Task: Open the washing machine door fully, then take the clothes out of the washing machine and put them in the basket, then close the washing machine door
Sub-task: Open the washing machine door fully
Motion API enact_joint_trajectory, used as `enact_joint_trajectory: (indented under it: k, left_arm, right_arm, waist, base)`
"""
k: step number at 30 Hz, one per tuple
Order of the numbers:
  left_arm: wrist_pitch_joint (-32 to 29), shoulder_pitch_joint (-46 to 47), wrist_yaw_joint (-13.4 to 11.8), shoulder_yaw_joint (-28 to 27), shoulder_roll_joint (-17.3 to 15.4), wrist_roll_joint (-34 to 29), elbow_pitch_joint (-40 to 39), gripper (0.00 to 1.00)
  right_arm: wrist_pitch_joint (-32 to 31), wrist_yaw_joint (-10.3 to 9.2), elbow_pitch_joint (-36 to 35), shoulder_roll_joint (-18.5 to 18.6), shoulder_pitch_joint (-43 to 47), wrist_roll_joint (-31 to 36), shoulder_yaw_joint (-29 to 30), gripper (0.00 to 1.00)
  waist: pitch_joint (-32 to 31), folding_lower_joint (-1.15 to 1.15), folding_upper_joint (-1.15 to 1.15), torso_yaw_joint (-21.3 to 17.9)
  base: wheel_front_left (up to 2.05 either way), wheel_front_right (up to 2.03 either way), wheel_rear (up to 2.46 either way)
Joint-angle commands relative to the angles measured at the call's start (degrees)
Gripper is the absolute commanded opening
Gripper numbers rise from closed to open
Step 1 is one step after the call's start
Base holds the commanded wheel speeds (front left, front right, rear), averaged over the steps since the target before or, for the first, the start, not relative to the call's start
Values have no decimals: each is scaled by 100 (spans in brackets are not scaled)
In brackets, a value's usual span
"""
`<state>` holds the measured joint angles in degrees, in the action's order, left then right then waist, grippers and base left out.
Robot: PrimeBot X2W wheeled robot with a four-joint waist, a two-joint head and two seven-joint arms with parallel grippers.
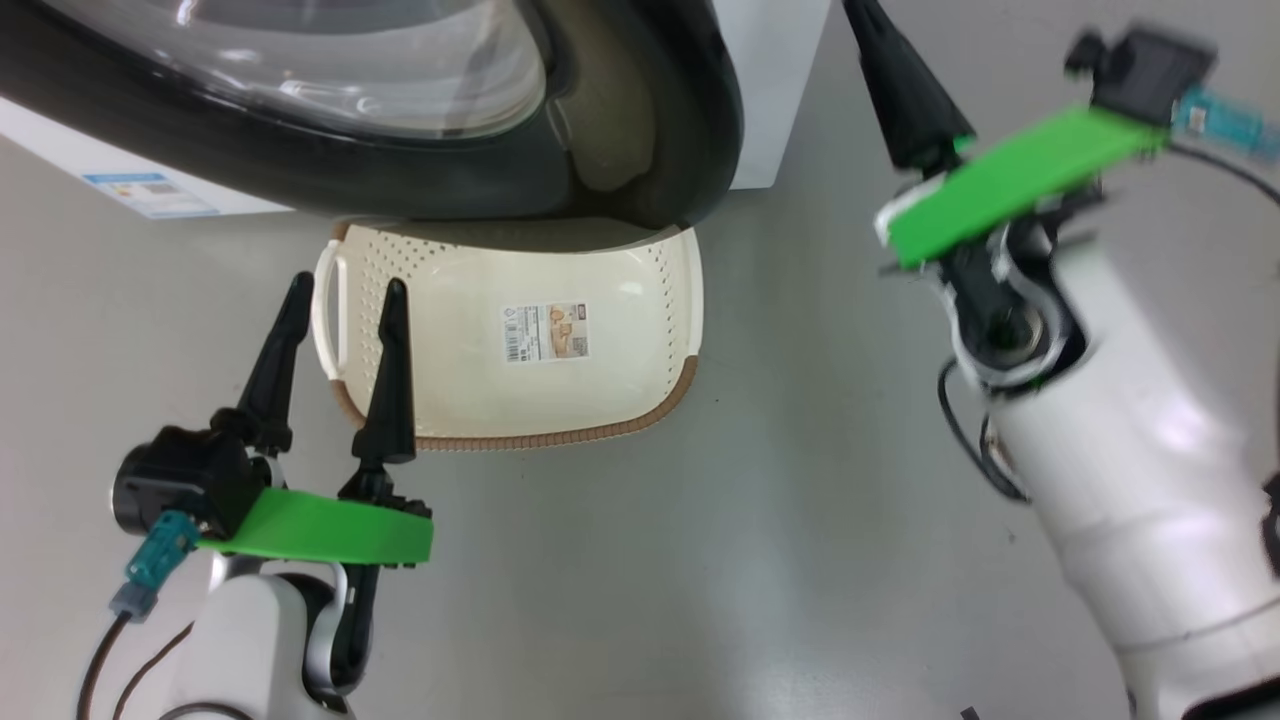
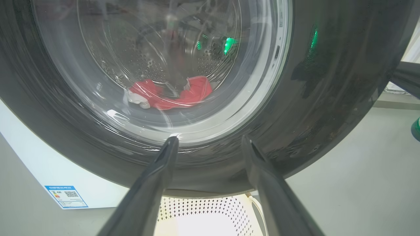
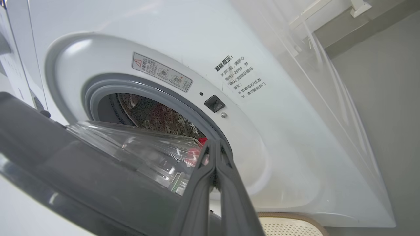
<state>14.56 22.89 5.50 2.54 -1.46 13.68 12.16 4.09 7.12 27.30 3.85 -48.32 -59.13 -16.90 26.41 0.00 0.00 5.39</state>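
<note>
Shows the washing machine door (image 3: 65, 170) ajar, the clothes (image 2: 183, 96) in the drum (image 2: 147, 62); has the right gripper (image 3: 215, 146) pinched together on nothing at its free edge, probably to lever it wider; leaves the left gripper (image 1: 348, 284) splayed beside the basket (image 1: 600, 432) underneath

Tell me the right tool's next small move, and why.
Probably push the round door with the glossy black rim wider: it stands only part-open off the big white washing machine, the shut right tool points into that gap, and the bright red clothes lie in the drum.
</note>
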Motion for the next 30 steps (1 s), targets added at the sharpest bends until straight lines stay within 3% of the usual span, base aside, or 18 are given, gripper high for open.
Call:
enact_joint_trajectory:
  k: [1,9,19,30]
  left_arm:
    - [44,64,-23,-143,-142,12,-143,100]
    - [44,76,-45,-120,-142,67,-160,100]
    - [44,76,-67,-91,-142,51,-169,100]
    - [44,72,-91,-90,-142,5,-188,100]
  right_arm:
    - [-222,36,-106,-91,-159,-397,-67,0]
    - [-2061,36,345,-32,-1049,-2409,227,0]
    - [-4088,36,876,-66,-1628,-3925,367,0]
    - [-4936,36,653,-47,-1511,-4010,78,0]
  waist:
    - [37,0,0,45]
    - [80,0,0,175]
    - [101,0,0,185]
    - [56,0,0,146]
  base:
    - [0,0,0]
    - [0,0,0]
    - [0,0,0]
    - [0,0,0]
